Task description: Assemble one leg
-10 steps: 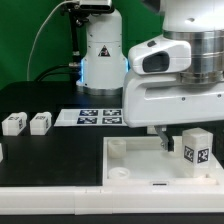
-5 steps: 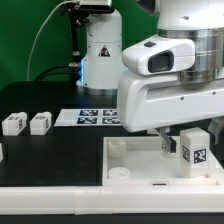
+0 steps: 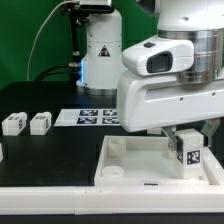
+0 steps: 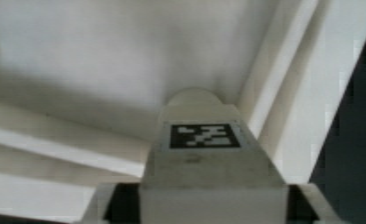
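White leg (image 3: 189, 153) is clamped in our end effector (image 3: 186, 136), held over the tray (image 3: 125, 168) near its right corner. We judge seating it remains; two spare legs (image 3: 27, 123) wait on the worktop (image 3: 50, 150), far left.

Non-task items on the black tabletop, exterior view.

Marker board (image 3: 97, 117): thin, flat, white, carrying black-and-white tags, lying toward the table's far edge, partly hidden on the exterior view's right. Large white square tray-like part (image 3: 125, 160): lies at the near edge toward the exterior view's right corner, raised rim, round socket at its visible near corner; its pale inner surface and rim (image 4: 91, 90) fill the wrist view. Green backdrop (image 3: 30, 40) behind the far edge. White cable (image 3: 40, 45) arcs across the backdrop.
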`<state>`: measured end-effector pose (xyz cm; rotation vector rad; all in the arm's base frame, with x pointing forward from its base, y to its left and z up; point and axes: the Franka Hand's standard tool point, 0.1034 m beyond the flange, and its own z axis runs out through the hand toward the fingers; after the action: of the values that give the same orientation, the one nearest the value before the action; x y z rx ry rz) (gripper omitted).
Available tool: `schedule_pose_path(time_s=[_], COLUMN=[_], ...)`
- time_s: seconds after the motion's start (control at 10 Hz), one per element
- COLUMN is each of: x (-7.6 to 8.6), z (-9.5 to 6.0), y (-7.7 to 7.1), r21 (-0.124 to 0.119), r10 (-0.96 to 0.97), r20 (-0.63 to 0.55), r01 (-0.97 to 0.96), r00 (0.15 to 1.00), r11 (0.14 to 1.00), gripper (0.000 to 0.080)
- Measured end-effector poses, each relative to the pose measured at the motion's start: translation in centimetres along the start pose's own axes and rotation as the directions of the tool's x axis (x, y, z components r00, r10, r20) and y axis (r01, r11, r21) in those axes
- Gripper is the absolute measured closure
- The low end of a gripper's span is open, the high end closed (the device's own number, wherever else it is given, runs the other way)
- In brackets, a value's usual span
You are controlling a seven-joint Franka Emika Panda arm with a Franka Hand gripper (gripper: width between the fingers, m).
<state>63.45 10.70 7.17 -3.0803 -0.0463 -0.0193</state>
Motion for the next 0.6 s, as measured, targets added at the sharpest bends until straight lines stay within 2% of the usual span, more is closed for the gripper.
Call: schedule_pose_path(time_s=[0.2, 0.3, 0.5, 0.6], x=[-0.2, -0.23, -0.25, -0.24], z=[0.04, 0.06, 0.07, 0.07], y=[-0.5, -0.7, -0.79, -0.79], r21=[0.004, 0.012, 0.013, 0.015], r10=[0.265, 0.407, 0.613, 0.716], r20=[-0.007, -0.003, 0.001, 0.004], r01=[-0.265, -0.407, -0.613, -0.716], r00=[0.964, 0.913, 0.79, 0.698], r11=[0.964, 0.913, 0.79, 0.698], gripper=[0.0509, 0.0509, 0.0509, 0.0509])
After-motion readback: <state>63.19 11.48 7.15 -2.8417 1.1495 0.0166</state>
